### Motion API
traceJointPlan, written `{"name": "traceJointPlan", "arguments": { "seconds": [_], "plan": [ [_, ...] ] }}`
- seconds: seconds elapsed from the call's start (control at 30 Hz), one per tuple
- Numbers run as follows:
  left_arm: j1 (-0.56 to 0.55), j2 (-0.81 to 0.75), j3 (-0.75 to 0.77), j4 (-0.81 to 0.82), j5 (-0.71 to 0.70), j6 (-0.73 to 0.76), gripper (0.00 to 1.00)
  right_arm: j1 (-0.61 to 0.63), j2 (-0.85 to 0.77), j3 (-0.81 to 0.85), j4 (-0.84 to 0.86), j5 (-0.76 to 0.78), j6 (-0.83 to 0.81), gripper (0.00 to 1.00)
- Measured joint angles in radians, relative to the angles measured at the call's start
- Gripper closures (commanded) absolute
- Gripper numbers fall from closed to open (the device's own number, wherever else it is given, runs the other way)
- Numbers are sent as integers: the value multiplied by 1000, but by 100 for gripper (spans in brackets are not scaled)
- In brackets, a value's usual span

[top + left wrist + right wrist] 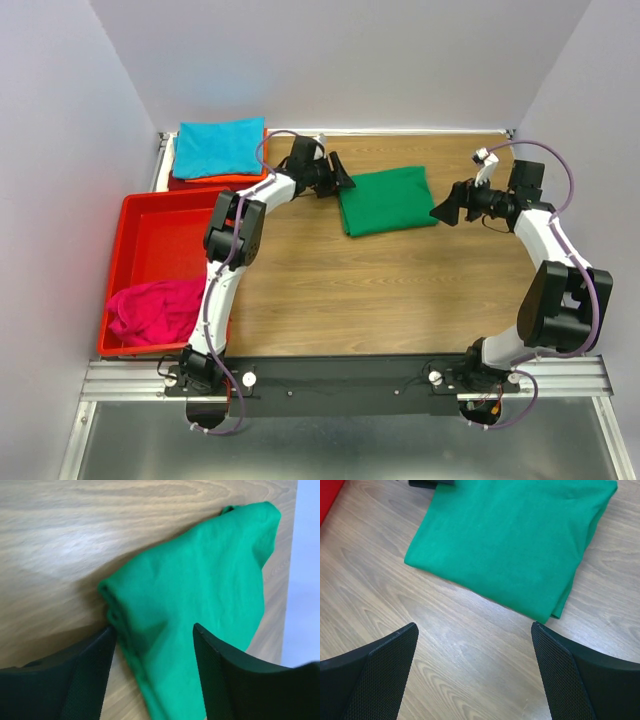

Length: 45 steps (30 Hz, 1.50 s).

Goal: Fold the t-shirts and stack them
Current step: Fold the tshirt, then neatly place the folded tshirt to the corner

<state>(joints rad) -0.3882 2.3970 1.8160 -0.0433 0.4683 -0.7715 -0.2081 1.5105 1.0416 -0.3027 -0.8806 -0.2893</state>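
Note:
A folded green t-shirt [390,200] lies flat on the wooden table [330,300]. My left gripper [345,180] is at its left edge. In the left wrist view its fingers straddle the thick folded edge of the green t-shirt [200,580], and the left gripper [154,629] is closing with cloth between the pads. My right gripper [438,212] hovers just off the shirt's right corner. Seen from the right wrist, the right gripper [472,626] is open over bare wood, with the green t-shirt [510,540] ahead of it. A folded teal t-shirt [218,147] tops a stack at the back left. A magenta t-shirt [155,308] lies crumpled.
The magenta shirt sits in the near end of a red plastic tray [165,235] along the table's left side. An orange edge [235,180] shows under the teal shirt. Grey walls close in the back and both sides.

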Motion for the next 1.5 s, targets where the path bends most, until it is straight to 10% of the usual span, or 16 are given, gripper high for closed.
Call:
{"name": "traceJointPlan", "arguments": {
  "seconds": [0.1, 0.27, 0.6, 0.97, 1.5],
  "plan": [
    [-18, 45, 76, -36, -4, -5, 47, -8, -4, 0, -1, -12, 0, 0],
    [-52, 89, 129, -86, -36, -6, 100, -32, -29, -1, -3, -38, 0, 0],
    [-86, 87, 171, -133, -109, 170, 100, -77, -46, -1, -5, -73, 0, 0],
    [-104, -217, 74, -327, -636, 711, 100, -90, -47, -2, -6, -96, 1, 0],
    [-84, -316, 6, -378, -1028, 1034, 100, -98, -47, -2, -8, -109, 1, 0]
  ]
}}
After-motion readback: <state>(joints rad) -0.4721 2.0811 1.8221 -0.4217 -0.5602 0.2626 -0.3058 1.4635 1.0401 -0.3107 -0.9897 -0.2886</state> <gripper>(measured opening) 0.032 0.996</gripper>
